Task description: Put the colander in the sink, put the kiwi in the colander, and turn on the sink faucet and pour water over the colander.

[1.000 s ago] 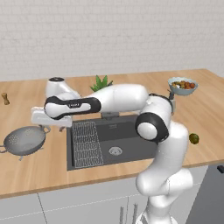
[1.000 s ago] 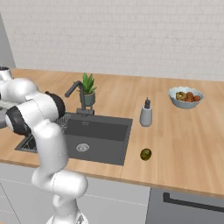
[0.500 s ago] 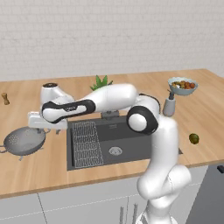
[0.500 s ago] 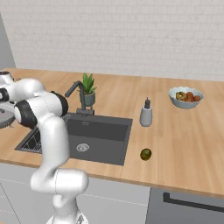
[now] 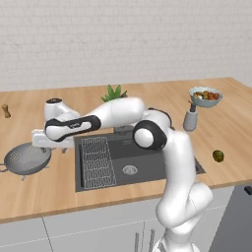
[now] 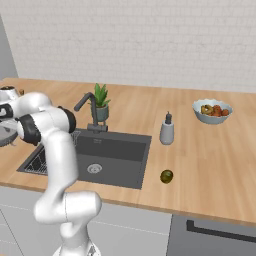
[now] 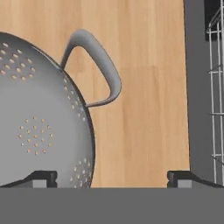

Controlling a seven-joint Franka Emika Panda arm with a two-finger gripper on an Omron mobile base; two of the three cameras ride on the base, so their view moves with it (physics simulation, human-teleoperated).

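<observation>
Your arm stretches left, its empty pincer [image 7: 112, 177] spread wide above the colander's [image 7: 39, 118] rim, handle [image 7: 98, 65] just ahead.

wooden desk [image 5: 231, 128] along a white brick wall. on it: colander [image 5: 27, 158] left of the sink [image 5: 142, 157], kiwi [image 5: 218, 156] near the front right, soap bottle [image 5: 190, 118], fruit bowl [image 5: 205, 96], potted plant [image 5: 114, 93] behind the basin, small brown object [image 5: 6, 110] far left.

Colander [image 7: 39, 127] cut off at left edge; wire rack [image 7: 215, 96] cropped at right.
</observation>
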